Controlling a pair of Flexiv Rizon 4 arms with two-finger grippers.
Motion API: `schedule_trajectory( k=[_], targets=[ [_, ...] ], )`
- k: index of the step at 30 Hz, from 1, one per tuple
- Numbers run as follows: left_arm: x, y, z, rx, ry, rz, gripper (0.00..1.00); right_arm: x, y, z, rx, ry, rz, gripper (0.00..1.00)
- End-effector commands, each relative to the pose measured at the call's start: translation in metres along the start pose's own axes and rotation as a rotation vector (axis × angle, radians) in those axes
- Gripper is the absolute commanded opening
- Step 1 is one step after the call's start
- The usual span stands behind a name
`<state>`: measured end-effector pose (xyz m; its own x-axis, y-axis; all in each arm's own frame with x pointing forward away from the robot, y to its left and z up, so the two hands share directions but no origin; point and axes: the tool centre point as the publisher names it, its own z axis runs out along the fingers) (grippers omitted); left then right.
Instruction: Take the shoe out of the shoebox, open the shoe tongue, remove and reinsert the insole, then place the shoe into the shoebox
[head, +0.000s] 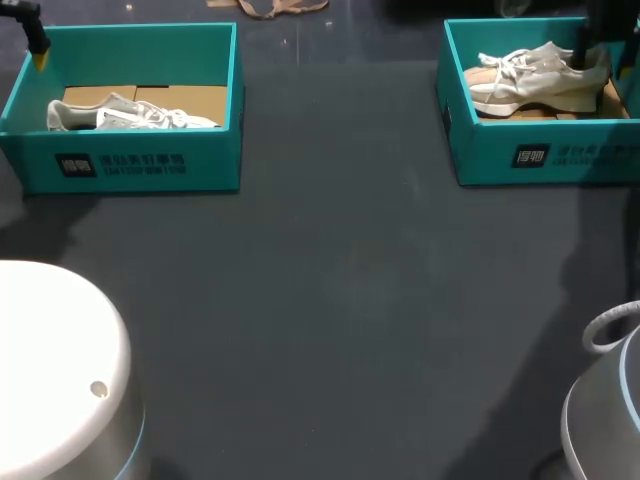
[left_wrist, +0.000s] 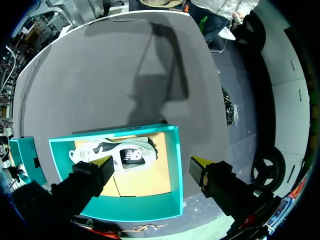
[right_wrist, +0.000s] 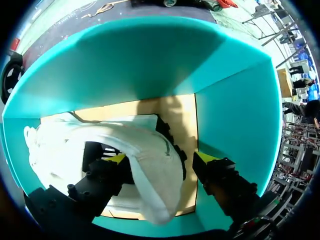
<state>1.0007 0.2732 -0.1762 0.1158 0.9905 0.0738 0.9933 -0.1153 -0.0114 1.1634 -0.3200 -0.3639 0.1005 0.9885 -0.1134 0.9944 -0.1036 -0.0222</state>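
The shoe (head: 535, 78) lies in the shoebox (head: 470, 135) at the bench's far right corner, lengthwise along the far edge. The right jaws straddle its heel end, spread and unclamped. The left jaws hang released.

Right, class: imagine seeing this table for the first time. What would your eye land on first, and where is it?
Two teal boxes stand out at the far corners of the dark table: the left shoebox and the right shoebox. They hold a pale left shoe and right shoe. The right gripper is down inside the right shoebox, open around part of the shoe, and the left gripper hangs open above the left shoebox.
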Motion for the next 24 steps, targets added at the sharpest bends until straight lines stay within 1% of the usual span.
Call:
schedule_trajectory(
  k=[1,3,5,7,16,21,24],
  targets=[
    [0.0,0.0,0.0,-0.001,0.001,0.001,1.0,-0.002,0.008,0.007,0.033,0.013,0.001,0.69],
    [0.0,0.0,0.0,-0.001,0.001,0.001,1.0,-0.002,0.007,0.01,0.038,0.016,0.0,0.48],
    [0.0,0.0,0.0,-0.001,0.001,0.001,1.0,-0.001,0.006,0.012,0.041,0.021,0.001,0.35],
    [0.0,0.0,0.0,-0.001,0.001,0.001,1.0,0.001,0.005,0.011,0.043,0.023,0.001,0.0],
    [0.0,0.0,0.0,-0.001,0.001,0.001,1.0,0.007,-0.003,-0.006,0.027,-0.004,0.016,0.0],
    [0.0,0.0,0.0,-0.001,0.001,0.001,1.0,0.003,-0.007,-0.022,0.012,-0.024,0.035,0.0],
    [0.0,0.0,0.0,-0.001,0.001,0.001,1.0,-0.001,-0.009,-0.036,-0.004,-0.029,0.048,0.0]
  ],
)
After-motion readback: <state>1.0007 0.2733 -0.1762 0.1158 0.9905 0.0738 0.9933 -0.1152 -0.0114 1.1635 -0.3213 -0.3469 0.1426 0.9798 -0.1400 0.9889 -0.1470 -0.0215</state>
